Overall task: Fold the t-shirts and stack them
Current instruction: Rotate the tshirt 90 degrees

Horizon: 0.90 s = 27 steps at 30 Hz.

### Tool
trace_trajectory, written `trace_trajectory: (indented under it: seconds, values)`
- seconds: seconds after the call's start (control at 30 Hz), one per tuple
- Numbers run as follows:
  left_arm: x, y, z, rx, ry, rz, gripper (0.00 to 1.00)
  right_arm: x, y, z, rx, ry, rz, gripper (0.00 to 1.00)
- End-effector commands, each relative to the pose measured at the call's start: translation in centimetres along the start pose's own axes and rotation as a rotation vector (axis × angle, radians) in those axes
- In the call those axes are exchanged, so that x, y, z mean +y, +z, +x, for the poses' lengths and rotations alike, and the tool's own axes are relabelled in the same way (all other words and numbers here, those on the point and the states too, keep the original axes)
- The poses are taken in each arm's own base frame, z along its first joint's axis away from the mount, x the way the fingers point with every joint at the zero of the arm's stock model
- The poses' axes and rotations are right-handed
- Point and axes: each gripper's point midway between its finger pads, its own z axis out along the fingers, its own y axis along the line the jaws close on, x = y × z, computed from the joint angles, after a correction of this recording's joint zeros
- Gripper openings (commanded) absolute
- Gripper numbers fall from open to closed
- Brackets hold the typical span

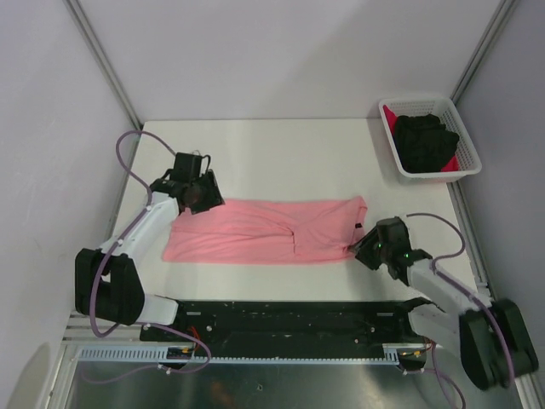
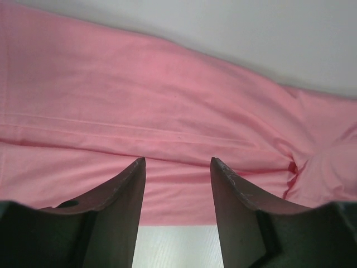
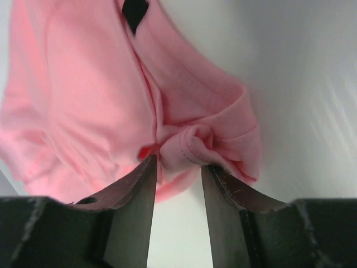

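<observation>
The salmon-pink t-shirt (image 1: 264, 230) lies on the table as a long flat band folded lengthwise. My left gripper (image 1: 203, 198) hovers over its far left corner. In the left wrist view that gripper (image 2: 177, 162) is open above the pink cloth (image 2: 167, 100), with nothing between its fingers. My right gripper (image 1: 364, 245) is at the shirt's near right end. In the right wrist view it (image 3: 178, 163) stands open, and a bunched hem (image 3: 187, 146) rests just past its tips. The dark neck label (image 3: 135, 11) shows further up. A black t-shirt (image 1: 424, 138) and a red one (image 1: 392, 115) lie in the basket.
The white lattice basket (image 1: 426, 175) sits at the back right corner of the white table (image 1: 281, 153). Grey walls and metal posts close in the back and both sides. The arm bases and a black rail run along the near edge.
</observation>
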Motion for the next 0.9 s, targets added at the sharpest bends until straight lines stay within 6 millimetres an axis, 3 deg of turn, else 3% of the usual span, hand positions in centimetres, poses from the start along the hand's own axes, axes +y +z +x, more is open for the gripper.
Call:
trace_trajectory:
  seconds: [0.0,0.13,0.2,0.27,0.33,0.43,0.53,0.73,0.87]
  values:
    - [-1.6,-0.8,0.6,0.008,0.074,0.086,0.55,1.8,3.1,-5.5,-0.091,0.01,-0.018,0.43]
    - [-2.1,-0.3,1.2,0.036,0.106,0.095,0.54,5.5,7.7,-10.3,-0.077,-0.033,-0.024,0.42]
    - [-2.1,0.1,1.5,0.048,0.119,0.087,0.53,8.2,10.7,-12.5,-0.05,-0.071,-0.029,0.41]
    - [-2.2,0.5,2.0,0.066,0.129,0.086,0.53,12.3,14.0,-15.5,-0.029,-0.114,-0.068,0.42]
    - [-2.5,0.9,2.8,0.087,0.147,0.081,0.52,15.2,16.9,-17.4,0.01,-0.156,-0.066,0.43]
    - [-2.7,1.3,4.0,0.114,0.174,0.063,0.52,17.2,20.4,-18.6,0.073,-0.241,0.02,0.45]
    - [-2.8,1.8,5.7,0.153,0.188,0.046,0.51,18.9,20.8,-19.6,0.062,-0.314,0.057,0.48]
    - [-2.4,2.8,9.7,0.213,0.216,-0.024,0.46,17.7,18.6,-20.8,0.033,-0.267,0.043,0.5]
    - [-1.2,3.9,11.2,0.215,0.219,-0.121,0.39,16.7,17.5,-20.8,0.031,-0.266,0.055,0.5]
